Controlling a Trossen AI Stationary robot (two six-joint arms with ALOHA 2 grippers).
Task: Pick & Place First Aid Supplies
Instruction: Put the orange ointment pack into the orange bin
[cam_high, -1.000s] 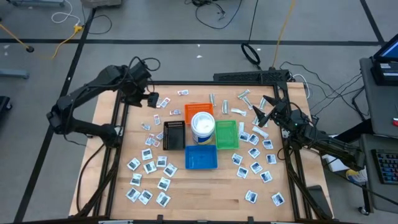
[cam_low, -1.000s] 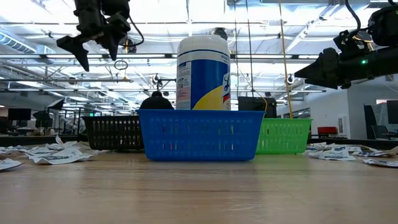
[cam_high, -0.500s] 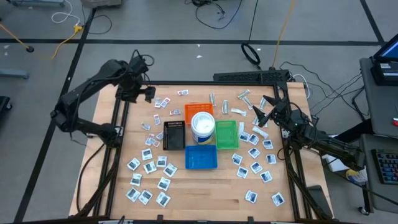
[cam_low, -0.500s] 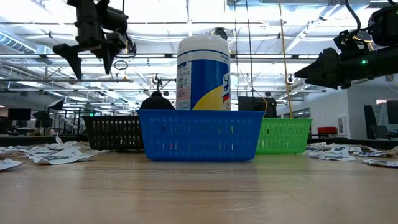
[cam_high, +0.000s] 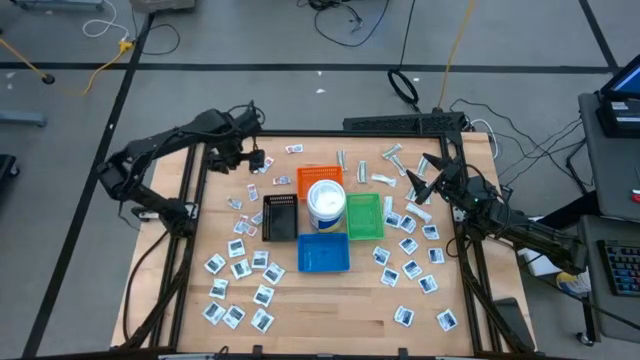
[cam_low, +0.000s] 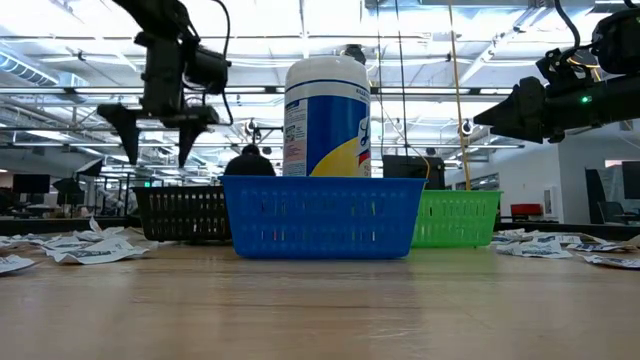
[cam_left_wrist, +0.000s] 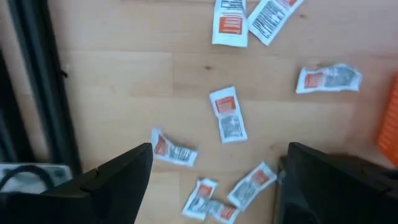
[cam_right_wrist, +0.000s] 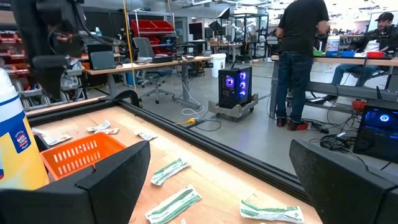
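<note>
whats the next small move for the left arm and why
Probably lower the left gripper straight down onto the red-marked packet lying loose on the table: its fingers are open and empty, hanging above the packets.

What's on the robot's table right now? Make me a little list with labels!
left gripper: open, above the red-marked packets at the table's far left, holding nothing
right gripper: open, waiting over the table's right side, holding nothing
tub: white, standing in the middle between the trays
trays: orange, black, green, blue, clustered mid-table
packets: scattered left and right of the trays
strips: lying near the far edge
</note>
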